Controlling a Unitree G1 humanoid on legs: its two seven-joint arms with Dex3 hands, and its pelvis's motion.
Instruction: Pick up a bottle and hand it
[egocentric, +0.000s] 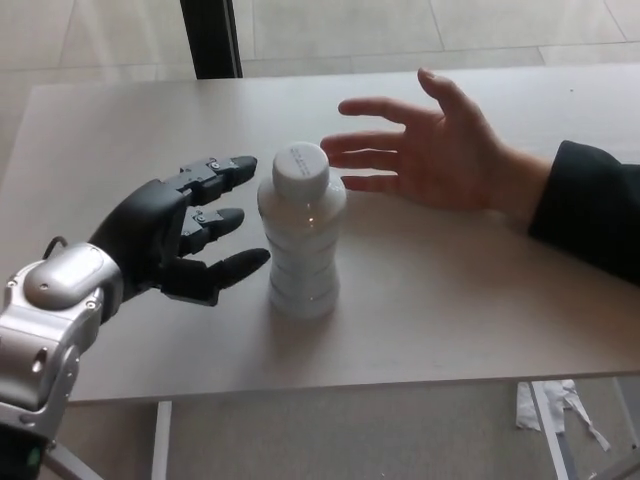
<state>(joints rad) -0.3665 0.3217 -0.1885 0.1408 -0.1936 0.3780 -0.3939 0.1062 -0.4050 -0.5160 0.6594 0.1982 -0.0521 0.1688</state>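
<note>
A white plastic bottle (302, 238) with a white cap stands upright near the middle of the pale table (480, 320). My left hand (183, 232) comes in from the left and sits just beside the bottle, open, with its fingers (222, 174) spread toward the bottle's left side. Its thumb tip lies close to the bottle's lower body; I cannot tell whether it touches. Nothing is held. My right hand does not show.
A person's open hand (430, 150) with a dark sleeve (588, 205) hovers over the table just right of and behind the bottle. A dark post (210, 38) stands beyond the far edge. The table's front edge runs close below the bottle.
</note>
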